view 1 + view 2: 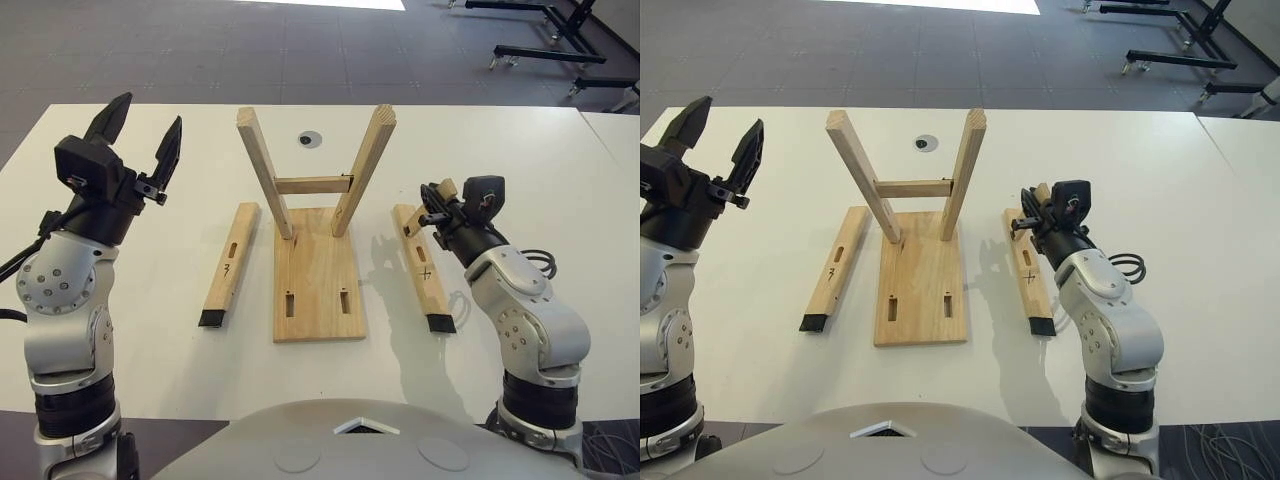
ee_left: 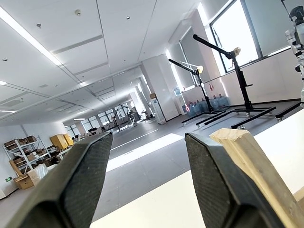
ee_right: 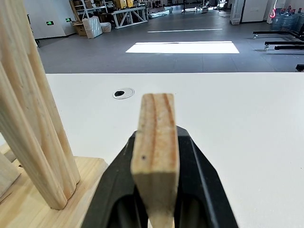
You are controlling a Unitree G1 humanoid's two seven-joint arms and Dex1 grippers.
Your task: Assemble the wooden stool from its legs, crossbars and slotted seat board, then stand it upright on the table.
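Table [image 1: 560, 200] carries seat board [image 1: 318, 300] flat at centre, two joined legs [image 1: 262, 165] and crossbar [image 1: 312, 185] standing in it. Left loose leg [image 1: 228, 265] lies beside the board; right gripper [image 1: 430, 212] clamps a small wooden piece above right loose leg's far end. Left gripper [image 1: 150, 112] gapes wide, empty, near the left edge.

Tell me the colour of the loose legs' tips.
Black tips, best in the left eye view.

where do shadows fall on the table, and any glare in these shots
Left eye view: the right arm throws a soft shadow on the table, between the board and the right loose leg. Right wrist view: a bright washed-out patch on the floor. Left wrist view: the window is blown out white.
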